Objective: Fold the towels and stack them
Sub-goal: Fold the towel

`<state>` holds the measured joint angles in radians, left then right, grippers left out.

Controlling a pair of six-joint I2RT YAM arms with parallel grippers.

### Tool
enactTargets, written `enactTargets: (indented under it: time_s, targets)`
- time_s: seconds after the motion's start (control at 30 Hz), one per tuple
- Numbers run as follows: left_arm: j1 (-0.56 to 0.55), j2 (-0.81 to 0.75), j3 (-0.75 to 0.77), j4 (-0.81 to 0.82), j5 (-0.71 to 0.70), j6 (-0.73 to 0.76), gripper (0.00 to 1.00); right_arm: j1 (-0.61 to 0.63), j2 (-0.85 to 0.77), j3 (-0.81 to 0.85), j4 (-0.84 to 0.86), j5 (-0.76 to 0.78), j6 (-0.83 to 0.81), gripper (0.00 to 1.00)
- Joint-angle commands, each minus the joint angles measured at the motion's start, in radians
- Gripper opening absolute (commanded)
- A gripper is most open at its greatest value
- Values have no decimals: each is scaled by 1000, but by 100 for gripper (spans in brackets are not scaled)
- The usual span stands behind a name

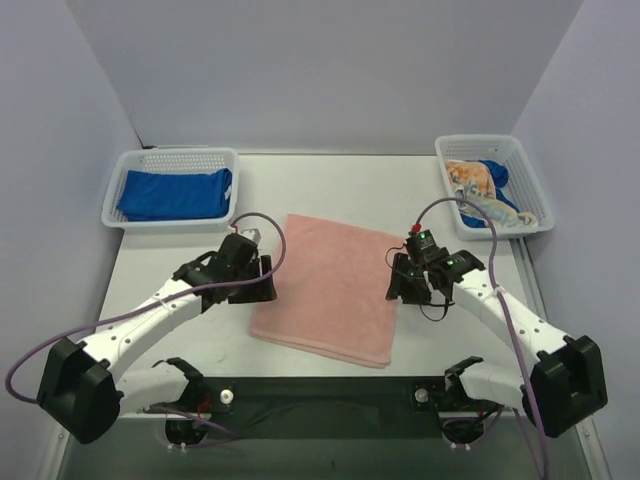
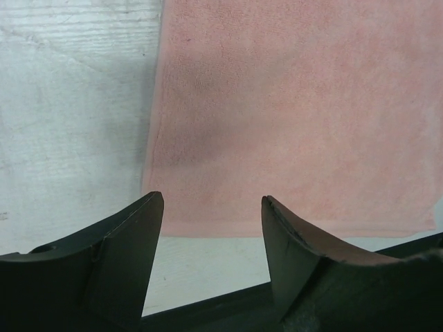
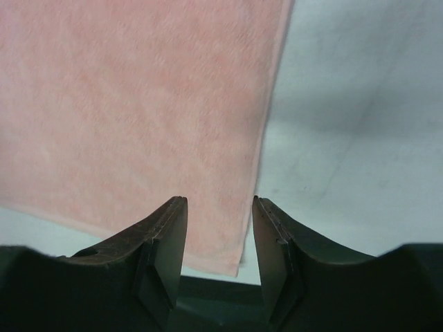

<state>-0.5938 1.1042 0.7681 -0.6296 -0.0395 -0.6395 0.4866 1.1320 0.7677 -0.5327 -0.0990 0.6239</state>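
Top view: the salmon-pink towel [image 1: 328, 290] lies flat on the worktop [image 1: 180, 250], between the left end effector [image 1: 262, 272] and the right end effector [image 1: 402, 285].

Left wrist: the left end effector gapes wide and empty, with the towel just ahead.

Right wrist: the right end effector is narrowly parted and empty, the towel's edge beneath it.

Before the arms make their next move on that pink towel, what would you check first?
1. Pink towel lying flat on the table: ok.
2. Left gripper open and empty, at the towel's edge: ok.
3. Right gripper open and empty, at the opposite edge: ok.
4. Blue towel inside its basket, out of the way: ok.
5. Number of layers in the pink towel: cannot tell.
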Motion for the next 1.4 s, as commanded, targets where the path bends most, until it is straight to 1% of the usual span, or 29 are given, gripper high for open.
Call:
enactTargets:
  time_s: [0.0,0.03,0.07,0.1,0.13,0.17,0.2,0.23,0.27,0.3,0.33,0.4,0.47,0.57,0.6,0.7,0.73,0.8,0.83,0.9,0.97,1.07,1.1,1.17,1.2,1.23,1.33,1.37]
  targets:
    - [-9,103,85,83,4,104,69,-101,84,54,69,4,-108,42]
    - [-6,161,133,100,-2,128,71,-123,106,83,109,2,-149,42]
    - [-5,193,158,144,-11,153,76,-141,151,97,134,-8,-176,43]
    - [8,224,184,169,-16,202,79,-161,178,116,155,-21,-194,43]
    - [18,296,219,192,-20,221,80,-205,205,151,181,-36,-217,43]
    - [32,334,282,227,-23,234,80,-226,263,174,188,-47,-228,43]
    - [44,376,324,243,-16,256,80,-249,293,195,192,-57,-236,43]
    - [75,457,361,258,19,262,80,-279,320,215,204,-65,-243,43]
    - [87,495,426,287,36,265,80,-292,372,257,211,-79,-256,41]
    - [97,532,454,298,64,265,78,-301,400,278,214,-90,-260,39]
    - [110,605,482,300,78,265,76,-307,423,301,223,-105,-266,37]
    - [120,664,545,283,111,258,73,-307,486,347,237,-156,-271,35]
    - [121,712,550,275,115,248,72,-306,538,369,255,-203,-256,30]
    - [126,717,493,278,101,204,72,-301,598,372,306,-248,-219,29]
    - [127,709,467,277,93,167,72,-301,615,375,318,-278,-199,29]
    - [127,655,334,303,89,91,72,-295,676,384,346,-312,-187,30]
    - [129,619,253,312,87,71,72,-290,690,387,355,-318,-185,29]
    - [127,576,179,337,81,8,72,-289,716,386,358,-318,-181,30]
    - [127,530,102,352,82,-12,72,-289,729,381,361,-323,-181,30]
    - [124,481,33,370,85,-69,72,-289,736,375,361,-323,-185,30]
    - [120,413,-34,386,90,-92,72,-287,735,367,361,-323,-199,30]
    - [121,341,-44,380,79,-77,77,-289,706,370,358,-326,-231,31]
    - [124,323,-32,377,72,-45,80,-289,695,377,356,-326,-240,31]
    - [135,287,6,355,61,-5,82,-289,664,410,330,-327,-271,32]
    - [140,283,52,350,56,47,84,-290,654,423,320,-323,-308,33]
    - [146,283,77,343,50,72,87,-290,635,435,295,-315,-331,34]
    - [179,324,174,353,47,193,91,-296,615,478,258,-260,-400,43]
    - [196,345,203,364,47,225,93,-302,614,485,255,-254,-406,49]
